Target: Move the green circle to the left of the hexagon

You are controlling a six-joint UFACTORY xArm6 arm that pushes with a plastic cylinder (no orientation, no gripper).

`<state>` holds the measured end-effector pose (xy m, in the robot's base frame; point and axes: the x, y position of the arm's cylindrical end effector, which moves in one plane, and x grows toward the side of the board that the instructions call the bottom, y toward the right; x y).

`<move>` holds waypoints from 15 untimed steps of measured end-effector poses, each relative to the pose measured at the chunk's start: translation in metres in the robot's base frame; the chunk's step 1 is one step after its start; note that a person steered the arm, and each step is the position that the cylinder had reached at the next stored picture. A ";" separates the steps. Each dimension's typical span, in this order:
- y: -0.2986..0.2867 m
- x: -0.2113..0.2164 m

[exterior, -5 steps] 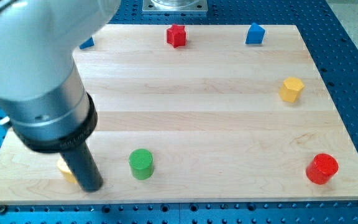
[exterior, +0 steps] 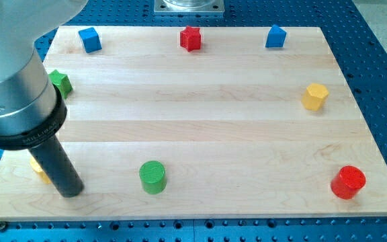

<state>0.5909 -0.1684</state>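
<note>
The green circle stands near the view's bottom edge, left of the middle of the wooden board. The yellow hexagon sits far off at the view's right edge. My tip rests on the board at the bottom left, well to the left of the green circle and apart from it. A yellow block is mostly hidden behind the rod, just left of the tip.
A red cylinder stands at the bottom right. A red star, a blue block and a blue cube line the top edge. A green block shows at the left, partly behind the arm.
The arm and my tip have moved toward the view's left, away from the green circle. The blue cube and a green block at the left are now uncovered. The yellow block behind the rod has moved left.
</note>
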 end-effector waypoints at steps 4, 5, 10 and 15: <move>0.213 -0.021; 0.207 0.024; 0.292 -0.101; 0.343 -0.143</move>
<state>0.4482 0.1748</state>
